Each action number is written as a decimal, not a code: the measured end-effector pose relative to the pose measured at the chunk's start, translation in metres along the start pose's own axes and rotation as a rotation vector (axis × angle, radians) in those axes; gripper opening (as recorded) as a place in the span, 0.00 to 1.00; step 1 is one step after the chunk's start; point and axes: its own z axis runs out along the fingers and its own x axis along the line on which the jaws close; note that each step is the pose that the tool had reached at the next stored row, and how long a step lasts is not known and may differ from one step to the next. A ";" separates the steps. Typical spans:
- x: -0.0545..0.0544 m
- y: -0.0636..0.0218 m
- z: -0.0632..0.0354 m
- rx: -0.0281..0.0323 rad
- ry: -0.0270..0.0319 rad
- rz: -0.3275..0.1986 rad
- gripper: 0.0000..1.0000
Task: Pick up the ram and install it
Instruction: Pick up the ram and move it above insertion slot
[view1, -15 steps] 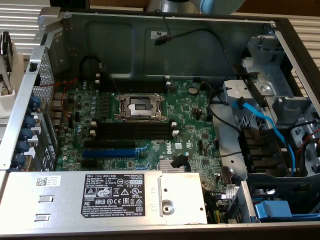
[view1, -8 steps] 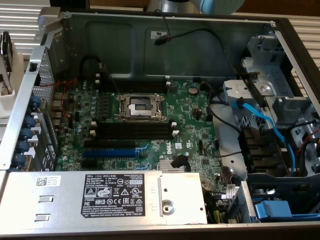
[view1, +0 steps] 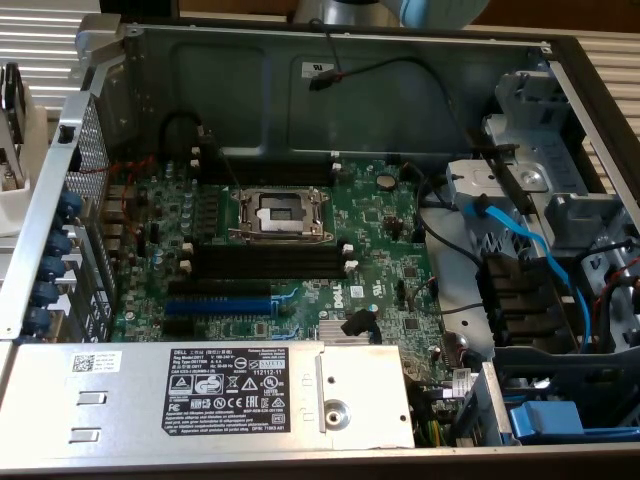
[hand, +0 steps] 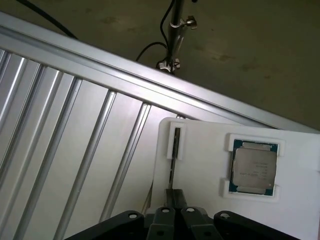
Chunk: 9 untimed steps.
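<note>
In the wrist view the ram (hand: 172, 175) is seen edge-on as a thin dark strip. It stands in a narrow slot of a white tray (hand: 200, 165), with its far end seated in a small raised bracket. The hand (hand: 175, 220) is placed directly over the near end of that strip. It is closed, and whether it is gripping the ram cannot be told. A processor (hand: 254, 166) is held in a square recess of the same tray, well apart from the ram, and the tray is carried by a ribbed aluminium desk (hand: 75, 150). Beyond the desk's edge a grey floor (hand: 250, 50) and a metal post (hand: 175, 30) are seen. In the exterior view an open computer case (view1: 300, 90) is shown from above, with the arm (view1: 420, 10) at 12 o'clock. The green motherboard (view1: 390, 230) lies at the centre and carries a processor socket (view1: 280, 212). Long black slots (view1: 265, 262) are set just at 6 o'clock of the socket, and a blue slot (view1: 225, 303) lies beyond them in the same direction. A labelled metal box (view1: 230, 385) is found at 7 o'clock, and blue cables (view1: 520, 240) run at 3 o'clock.
</note>
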 end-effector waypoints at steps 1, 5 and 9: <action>0.000 0.0000 0.0000 -0.0001 0.0000 0.000 0.11; 0.000 0.0000 0.0000 -0.0001 0.0000 0.000 0.31; 0.000 -0.0001 0.0025 -0.0009 0.0027 0.000 0.31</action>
